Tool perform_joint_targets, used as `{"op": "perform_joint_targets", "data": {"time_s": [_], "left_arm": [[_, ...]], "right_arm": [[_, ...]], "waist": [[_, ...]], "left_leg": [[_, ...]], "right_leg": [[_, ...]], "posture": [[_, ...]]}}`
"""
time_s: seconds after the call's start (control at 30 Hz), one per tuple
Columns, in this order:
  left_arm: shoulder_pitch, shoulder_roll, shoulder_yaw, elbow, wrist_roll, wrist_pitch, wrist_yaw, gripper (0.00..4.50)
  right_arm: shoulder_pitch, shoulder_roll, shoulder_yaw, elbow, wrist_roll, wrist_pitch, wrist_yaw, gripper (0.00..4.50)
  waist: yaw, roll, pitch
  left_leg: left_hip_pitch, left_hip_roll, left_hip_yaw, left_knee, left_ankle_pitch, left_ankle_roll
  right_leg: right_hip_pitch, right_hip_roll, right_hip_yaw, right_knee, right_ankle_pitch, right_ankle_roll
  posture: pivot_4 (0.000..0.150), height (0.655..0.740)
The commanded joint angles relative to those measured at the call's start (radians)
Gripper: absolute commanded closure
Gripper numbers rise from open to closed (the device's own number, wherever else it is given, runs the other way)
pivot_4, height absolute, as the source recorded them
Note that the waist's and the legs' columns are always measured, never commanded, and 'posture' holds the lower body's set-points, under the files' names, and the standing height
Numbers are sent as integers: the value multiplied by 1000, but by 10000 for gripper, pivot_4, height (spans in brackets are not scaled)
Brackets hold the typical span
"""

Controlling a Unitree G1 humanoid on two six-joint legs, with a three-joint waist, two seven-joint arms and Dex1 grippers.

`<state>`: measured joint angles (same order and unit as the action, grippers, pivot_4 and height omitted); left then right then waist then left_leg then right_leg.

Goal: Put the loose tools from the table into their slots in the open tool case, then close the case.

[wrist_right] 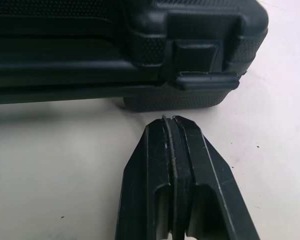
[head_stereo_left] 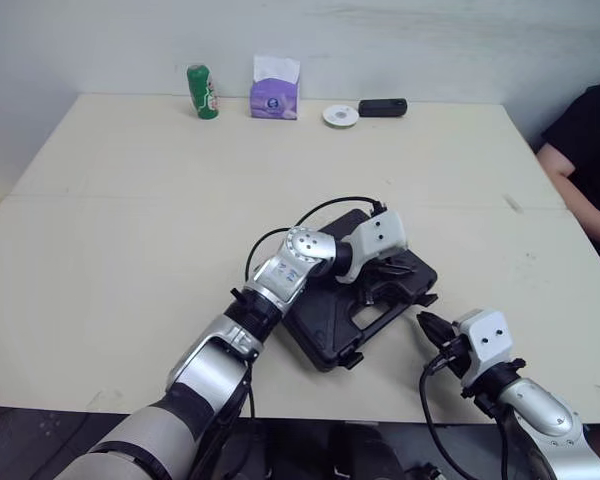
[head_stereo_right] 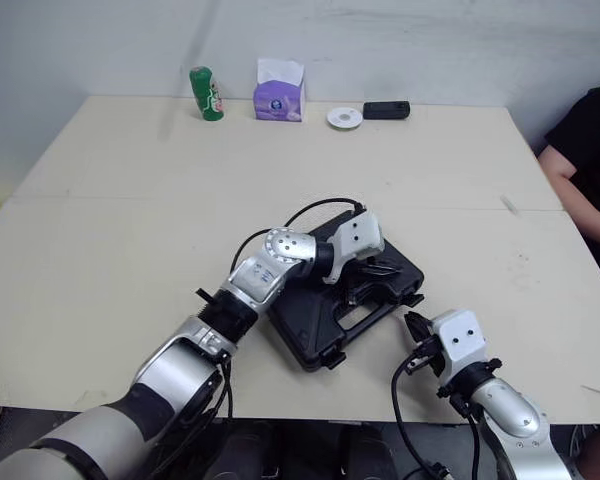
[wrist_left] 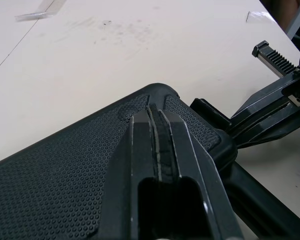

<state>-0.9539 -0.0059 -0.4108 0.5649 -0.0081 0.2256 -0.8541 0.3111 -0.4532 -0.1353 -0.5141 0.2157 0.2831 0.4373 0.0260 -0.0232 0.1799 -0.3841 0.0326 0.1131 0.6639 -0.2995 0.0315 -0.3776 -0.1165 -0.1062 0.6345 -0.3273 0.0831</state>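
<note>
Head stereo overlooks the table; wrist cameras closely face the case.

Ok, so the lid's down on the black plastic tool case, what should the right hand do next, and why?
Probably ease the right hand forward to press the black latch shut. The black plastic tool case lies closed with the left hand resting on its lid, and that latch, just ahead of the right hand, seems to stick out unfastened.
</note>
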Motion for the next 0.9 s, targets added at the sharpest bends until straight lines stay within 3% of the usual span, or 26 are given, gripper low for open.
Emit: {"op": "perform_joint_targets", "data": {"time_s": [0.03, 0.33, 0.47, 0.9], "left_arm": [[44, -14, -93, 110, 90, 16, -9, 45000], [113, -6, -176, 211, 192, 42, -34, 45000], [124, -10, -174, 203, 203, 46, -46, 45000], [132, 7, -165, 192, 209, 41, -55, 45000]], "right_arm": [[-4, -7, -4, -23, -22, -17, -5, 44361], [-24, -15, -10, -12, -39, 18, -5, 44361], [-32, -14, -14, -11, -42, 17, -6, 44361], [-78, -31, -29, -17, -21, 24, 13, 44361]], "waist": [[1, 2, -4], [0, -6, -32], [-1, -6, -41], [-2, -4, -47]], "left_leg": [[0, 0, -1, 0, -1, 0], [1, 1, -4, 0, -6, 2], [15, 5, -5, -3, -11, 1], [15, 6, -7, -9, -11, 1]], "right_leg": [[1, 0, -1, -2, 0, 0], [7, 0, -3, -9, 0, 1], [21, 1, -5, -15, -1, -2], [21, 1, -5, -21, -2, -3]], "posture": [[1500, 7400], [1500, 7400], [1500, 7400], [1500, 7400]]}}
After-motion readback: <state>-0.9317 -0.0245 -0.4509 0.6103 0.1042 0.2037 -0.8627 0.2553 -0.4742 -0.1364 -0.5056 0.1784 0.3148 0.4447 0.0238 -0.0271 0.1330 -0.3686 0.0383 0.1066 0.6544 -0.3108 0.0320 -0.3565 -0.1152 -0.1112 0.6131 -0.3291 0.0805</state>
